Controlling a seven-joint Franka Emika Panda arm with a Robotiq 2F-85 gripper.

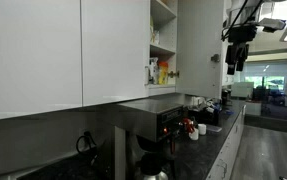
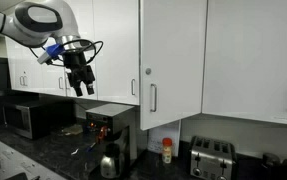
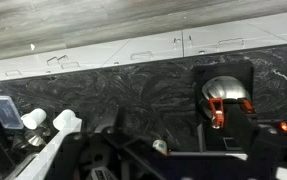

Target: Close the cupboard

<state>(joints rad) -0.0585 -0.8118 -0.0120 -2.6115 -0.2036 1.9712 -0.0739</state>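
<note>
The cupboard stands open in both exterior views. Its white door, with a slim metal bar handle, is swung out from the row of cabinets. In an exterior view the inner shelves show with yellow and white containers, and the door stands beyond them. My gripper hangs in the air above the counter, apart from the door on its handle side, with fingers spread and nothing between them. It is also in an exterior view. The wrist view looks down at the counter, and the edge of the open cupboard door shows at its lower left.
A silver and black coffee machine with a carafe stands on the dark counter under the cupboard. A microwave, a toaster, a yellow bottle and white cups also sit on the counter. Closed white cabinets flank the open one.
</note>
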